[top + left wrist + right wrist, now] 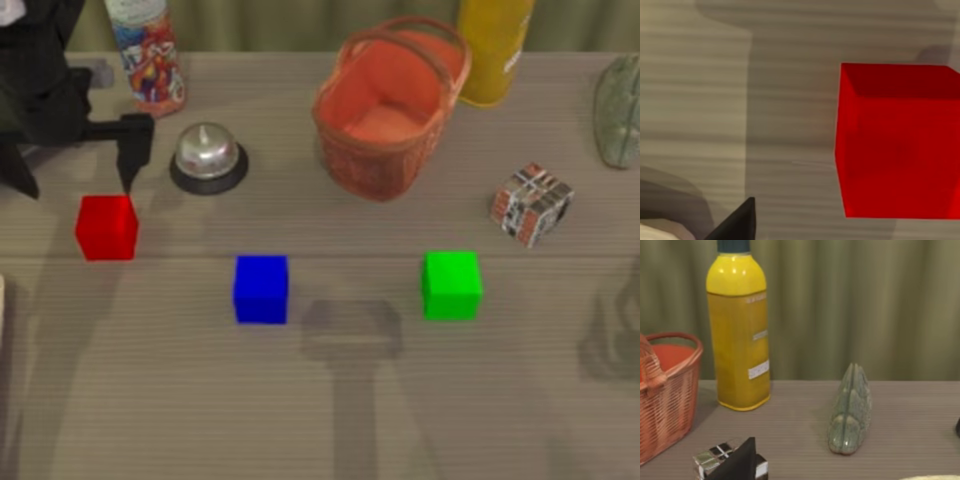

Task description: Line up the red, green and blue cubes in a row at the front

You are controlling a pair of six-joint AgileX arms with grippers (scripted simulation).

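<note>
The red cube sits at the table's left, and fills much of the left wrist view as the red cube. Towards the front, the blue cube lies left of centre and the green cube right of centre. My left gripper hangs just behind the red cube, open, with nothing between its fingers; one dark fingertip shows. My right gripper is outside the top view. It is open and faces the back right of the table, with one fingertip showing.
Along the back stand a printed can, a silver bell, an orange basket, a yellow bottle and a grey-green ridged object. A patterned puzzle cube lies behind and to the right of the green cube.
</note>
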